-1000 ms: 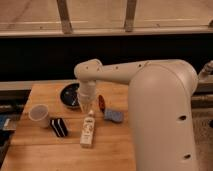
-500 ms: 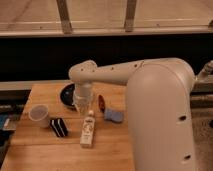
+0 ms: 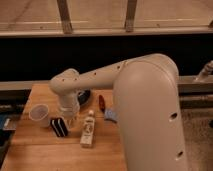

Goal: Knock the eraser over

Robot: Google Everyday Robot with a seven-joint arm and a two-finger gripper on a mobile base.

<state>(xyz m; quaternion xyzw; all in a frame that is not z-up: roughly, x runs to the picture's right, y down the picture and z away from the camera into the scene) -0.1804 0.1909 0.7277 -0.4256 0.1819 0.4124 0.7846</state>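
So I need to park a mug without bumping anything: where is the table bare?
Bare wood lies along the near edge of the table, in front of the eraser and white bottle, and at the far-left corner behind the white cup. The middle row is crowded: the gripper hangs between eraser and bottle, with the blue-grey pad beyond.

We locate the pincer (image 3: 70, 120) over the counter (image 3: 30, 155): eraser (image 3: 58, 127) just left, cup (image 3: 39, 114) farther left, bottle (image 3: 88, 130) right.
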